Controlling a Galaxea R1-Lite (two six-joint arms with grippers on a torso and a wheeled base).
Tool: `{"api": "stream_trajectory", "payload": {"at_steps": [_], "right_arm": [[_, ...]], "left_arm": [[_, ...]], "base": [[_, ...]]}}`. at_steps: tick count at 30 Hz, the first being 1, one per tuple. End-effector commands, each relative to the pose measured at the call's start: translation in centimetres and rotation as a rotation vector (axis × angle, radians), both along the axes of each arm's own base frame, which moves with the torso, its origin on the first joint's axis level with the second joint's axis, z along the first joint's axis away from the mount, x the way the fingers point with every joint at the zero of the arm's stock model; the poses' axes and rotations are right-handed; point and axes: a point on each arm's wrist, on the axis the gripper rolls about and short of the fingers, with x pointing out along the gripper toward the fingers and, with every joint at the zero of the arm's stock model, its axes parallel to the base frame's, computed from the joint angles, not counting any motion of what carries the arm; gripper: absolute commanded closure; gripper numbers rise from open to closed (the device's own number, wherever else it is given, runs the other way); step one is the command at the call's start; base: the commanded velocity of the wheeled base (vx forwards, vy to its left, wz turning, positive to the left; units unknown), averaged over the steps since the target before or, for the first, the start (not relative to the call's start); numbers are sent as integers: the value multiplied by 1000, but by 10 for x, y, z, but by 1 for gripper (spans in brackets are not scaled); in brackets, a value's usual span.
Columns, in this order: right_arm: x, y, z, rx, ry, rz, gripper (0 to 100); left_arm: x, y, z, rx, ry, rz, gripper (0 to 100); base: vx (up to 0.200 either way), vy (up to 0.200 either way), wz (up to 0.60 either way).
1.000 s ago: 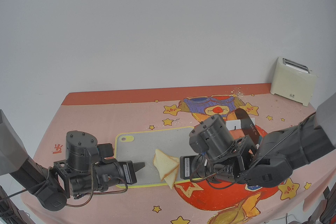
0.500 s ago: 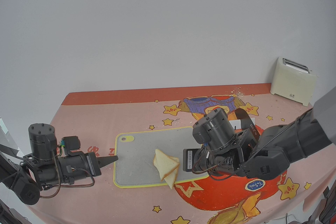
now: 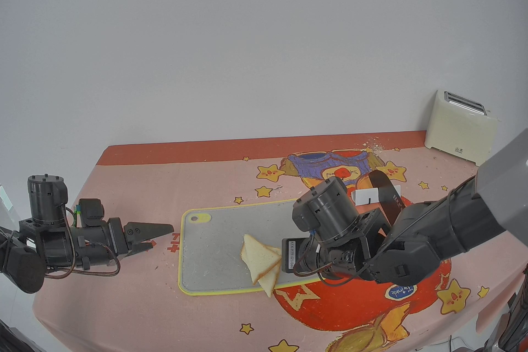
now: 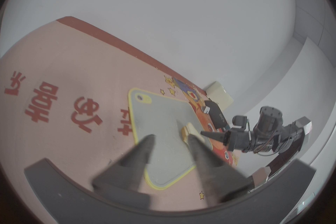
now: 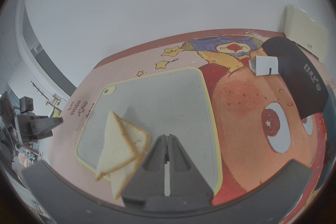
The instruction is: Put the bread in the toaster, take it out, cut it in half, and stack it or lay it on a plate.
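Two triangular bread halves (image 3: 260,258) lie stacked near the front edge of the grey cutting board (image 3: 217,237), and the lower one overhangs its yellow rim. In the right wrist view the bread (image 5: 117,149) sits just beside my right gripper (image 5: 167,140), which is shut and holds nothing. Whether it touches the bread I cannot tell. My left gripper (image 3: 157,235) hovers open and empty over the tablecloth, left of the board. Its fingers (image 4: 147,146) point toward the board (image 4: 164,130). The cream toaster (image 3: 460,132) stands at the far right corner.
A black cleaver (image 3: 389,194) rests by a small white holder (image 3: 369,196) right of the board, behind my right arm; the cleaver (image 5: 300,77) also shows in the right wrist view. The table carries a pink cartoon cloth (image 3: 143,182). A wall stands close behind.
My left gripper has pulled back leftward from the bread, off the board, and now stands open. My right gripper has shifted slightly left toward the bread. The bread has not moved.
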Motion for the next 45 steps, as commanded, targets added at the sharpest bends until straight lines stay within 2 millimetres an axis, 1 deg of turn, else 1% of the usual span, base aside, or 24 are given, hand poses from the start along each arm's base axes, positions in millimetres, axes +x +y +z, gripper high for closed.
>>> {"api": "stream_trajectory", "payload": {"at_steps": [1,8,14,20,23,25,26,31,34,39,45], "right_arm": [[-1,2,-4,-9,10,4,100],[-8,8,-8,-16,18,28,100],[-10,10,-8,-14,16,36,100],[-8,13,-7,-9,12,37,100],[-8,14,-9,-15,13,42,100],[-8,15,-9,-15,13,42,100],[-10,18,-8,-12,9,54,100],[-8,22,-9,-12,4,60,100],[-6,25,-6,-4,-6,65,100],[-3,31,-9,-9,-10,75,100],[-5,40,-19,-22,-1,96,100]], "left_arm": [[6,-3,21,-26,23,-52,0],[6,-4,21,-32,37,-55,0],[7,-11,20,-43,66,-51,0],[15,-16,8,-18,118,-40,0],[17,-26,-1,17,147,-44,0],[18,-27,-5,27,157,-42,0],[19,-28,-8,34,169,-43,0],[19,-31,-9,34,175,-50,0],[21,-31,-12,35,186,-49,0],[22,-32,-15,36,203,-50,0],[24,-32,-18,37,211,-50,0]], "base": [[0,0,0],[0,0,0],[0,0,0],[0,0,0],[0,0,0],[0,0,0],[0,0,0],[0,0,0],[0,0,0],[0,0,0],[0,0,0]]}}
